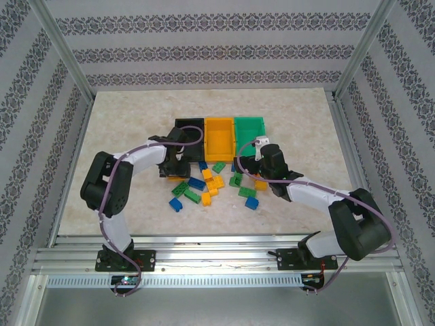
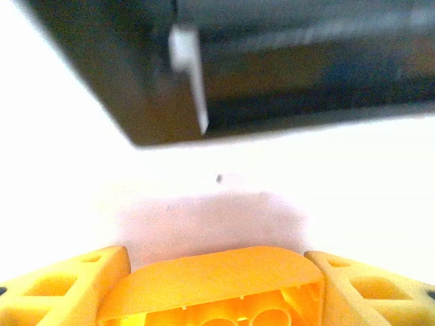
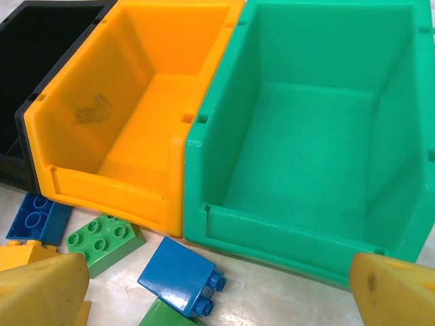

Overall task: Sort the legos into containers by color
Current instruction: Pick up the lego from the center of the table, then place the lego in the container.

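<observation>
My left gripper (image 2: 216, 258) is shut on a yellow-orange lego (image 2: 211, 288), which fills the gap between its yellow fingers (image 2: 61, 288). It hangs low over the pale table just in front of the black container (image 2: 272, 68). In the top view this gripper (image 1: 177, 168) sits at the left end of the lego pile (image 1: 211, 185). My right gripper (image 3: 217, 299) is open in front of the green container (image 3: 285, 234) and the orange container (image 3: 109, 190). A blue lego (image 3: 180, 275) lies on its side between its fingers, untouched. The right gripper (image 1: 246, 163) is in front of the green container (image 1: 249, 120).
A green lego (image 3: 105, 241), a flat blue lego (image 3: 37, 219) and another green one (image 3: 163, 318) lie near the right gripper. The three containers stand side by side, black (image 1: 189, 122), orange (image 1: 219, 121), green. Metal frame posts and patterned walls ring the table (image 1: 122, 122).
</observation>
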{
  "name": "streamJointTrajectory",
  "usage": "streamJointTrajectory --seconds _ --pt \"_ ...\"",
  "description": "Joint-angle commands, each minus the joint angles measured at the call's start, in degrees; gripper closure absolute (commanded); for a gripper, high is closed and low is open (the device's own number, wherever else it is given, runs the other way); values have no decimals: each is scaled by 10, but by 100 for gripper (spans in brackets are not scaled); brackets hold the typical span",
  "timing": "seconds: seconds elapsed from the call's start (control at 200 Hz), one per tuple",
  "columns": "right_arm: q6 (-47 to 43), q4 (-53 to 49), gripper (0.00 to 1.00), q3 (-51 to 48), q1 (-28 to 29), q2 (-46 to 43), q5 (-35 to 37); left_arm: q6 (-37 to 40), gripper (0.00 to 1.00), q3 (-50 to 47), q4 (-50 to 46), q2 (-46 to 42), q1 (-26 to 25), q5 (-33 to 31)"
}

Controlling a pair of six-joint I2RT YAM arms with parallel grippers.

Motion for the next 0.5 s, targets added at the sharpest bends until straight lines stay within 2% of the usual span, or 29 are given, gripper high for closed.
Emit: streamJointTrajectory --seconds 0.0,0.13,0.235,0.39,0.495 --pt "-15 8 2 10 8 9 20 -10 46 -9 -8 -67 -5 -17" --pt "-18 8 2 13 14 10 21 -12 46 -2 10 -128 -5 -19" --pt "-19 9 2 14 21 11 24 -3 46 34 32 -134 -5 -24" --pt "-20 11 2 14 27 12 24 24 42 147 15 -54 -1 -41" --pt "-18 13 2 12 29 7 25 42 35 224 -7 11 1 -49"
